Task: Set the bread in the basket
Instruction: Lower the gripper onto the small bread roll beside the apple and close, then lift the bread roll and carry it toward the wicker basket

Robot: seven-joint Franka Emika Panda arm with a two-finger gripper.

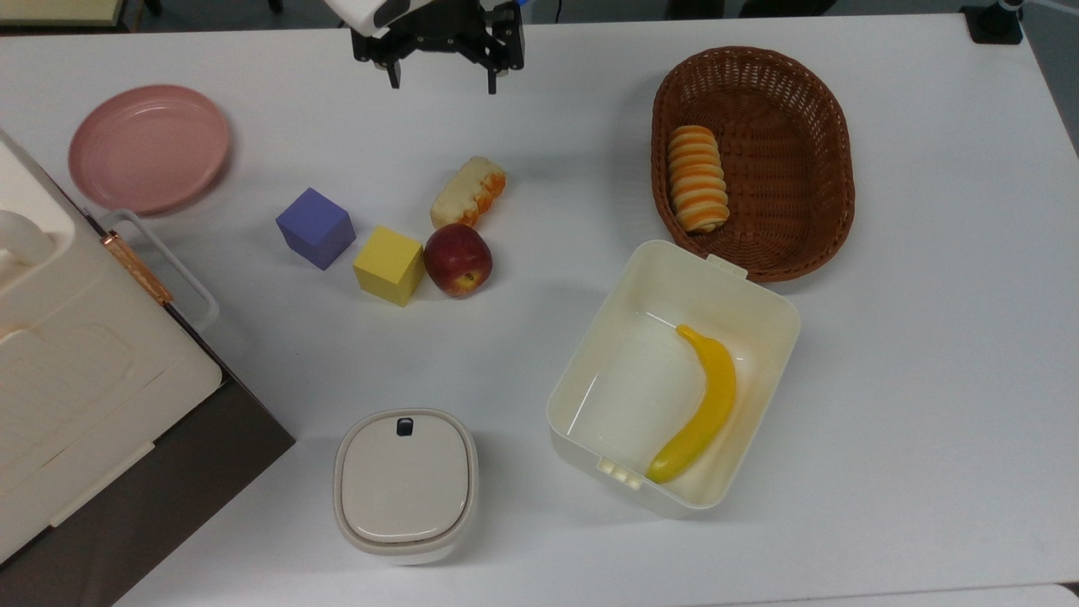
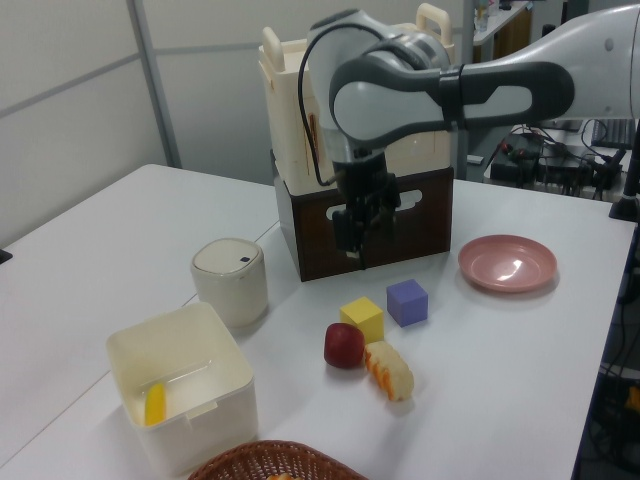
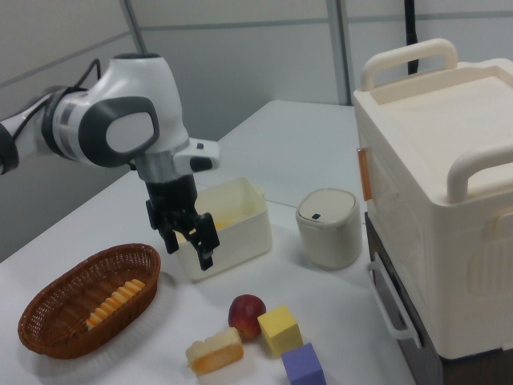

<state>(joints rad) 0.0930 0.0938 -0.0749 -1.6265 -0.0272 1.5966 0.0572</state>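
Observation:
The bread (image 1: 469, 192) is a small pale bun with an orange-brown side, lying on the white table beside a red apple (image 1: 458, 259); it also shows in the left view (image 2: 390, 370) and the right view (image 3: 214, 351). The dark-brown wicker basket (image 1: 784, 152) sits at the top view's upper right, near the left view's bottom edge (image 2: 265, 462) and at the right view's lower left (image 3: 48, 321). It holds a striped spiral roll (image 1: 697, 179). My gripper (image 1: 442, 84) hangs open and empty above the table beyond the bread (image 2: 353, 250) (image 3: 189, 250).
A yellow cube (image 1: 389, 265) and a purple cube (image 1: 315, 228) stand left of the apple. A pink plate (image 1: 149, 147) lies far left. A cream box (image 1: 763, 295) holds a banana (image 1: 704, 405). A lidded pot (image 1: 405, 482) and a large cream case (image 1: 76, 354) occupy the lower left.

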